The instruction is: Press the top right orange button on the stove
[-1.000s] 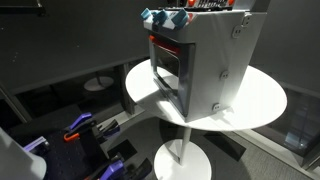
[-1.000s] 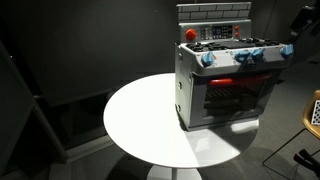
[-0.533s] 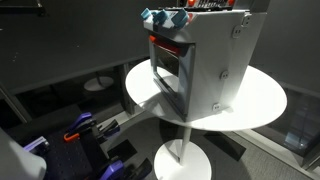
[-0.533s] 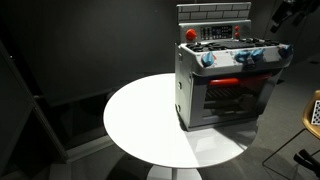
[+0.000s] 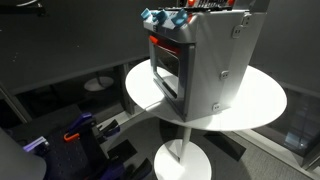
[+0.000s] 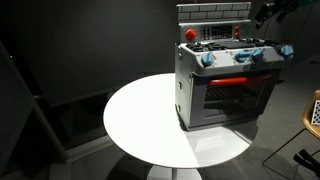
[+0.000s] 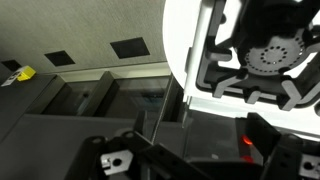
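The light-grey toy stove (image 6: 225, 95) stands on the right part of a round white table (image 6: 130, 120). It has a dark oven window, a red-orange strip, blue knobs (image 6: 245, 55) and a back panel with a small orange button (image 6: 237, 32) near its right end. It also shows in an exterior view (image 5: 215, 60). My gripper (image 6: 272, 12) hangs in the air above and behind the stove's right rear corner, touching nothing. In the wrist view the gripper (image 7: 200, 160) has dark fingers (image 7: 285, 150) standing apart, with a burner (image 7: 268, 58) of the stove top beyond them.
The table stands on a single post with a round white foot (image 5: 182, 160). Blue and orange equipment (image 5: 80, 130) sits on a black base beside it. A red knob (image 6: 190, 34) sits at the stove's left rear corner. The surroundings are dark.
My gripper has moved left and slightly up, from beside the stove's right side to above its back right corner. The stove has not moved.
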Available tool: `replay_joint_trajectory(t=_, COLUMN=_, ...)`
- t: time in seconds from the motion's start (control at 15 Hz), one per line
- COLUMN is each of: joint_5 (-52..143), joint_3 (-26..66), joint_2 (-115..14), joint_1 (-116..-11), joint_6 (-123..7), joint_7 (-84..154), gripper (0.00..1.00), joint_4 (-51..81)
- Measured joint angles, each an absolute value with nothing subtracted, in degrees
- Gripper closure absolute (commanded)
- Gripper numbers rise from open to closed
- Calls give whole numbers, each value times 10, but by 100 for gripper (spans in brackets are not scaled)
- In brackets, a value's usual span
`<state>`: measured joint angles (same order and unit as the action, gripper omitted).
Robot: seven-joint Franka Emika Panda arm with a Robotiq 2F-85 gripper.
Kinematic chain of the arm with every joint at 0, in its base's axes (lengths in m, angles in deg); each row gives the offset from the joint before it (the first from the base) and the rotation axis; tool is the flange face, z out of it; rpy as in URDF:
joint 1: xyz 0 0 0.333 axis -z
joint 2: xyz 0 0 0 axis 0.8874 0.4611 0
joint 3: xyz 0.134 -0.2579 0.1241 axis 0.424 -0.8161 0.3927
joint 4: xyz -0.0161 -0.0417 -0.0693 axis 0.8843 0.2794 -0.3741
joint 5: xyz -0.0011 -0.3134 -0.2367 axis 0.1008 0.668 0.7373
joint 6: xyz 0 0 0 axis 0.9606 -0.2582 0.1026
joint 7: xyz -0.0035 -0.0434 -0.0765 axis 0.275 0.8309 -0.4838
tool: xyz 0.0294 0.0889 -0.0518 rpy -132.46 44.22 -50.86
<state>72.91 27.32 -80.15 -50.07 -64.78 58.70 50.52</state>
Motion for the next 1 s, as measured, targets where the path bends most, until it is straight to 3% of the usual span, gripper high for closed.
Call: replay_joint_trajectory(t=1.0, joint_5=824, joint_3=257, joint_2=-701, joint_1=-538, joint_6=-649, joint_7=679, gripper=0, joint_4=408)
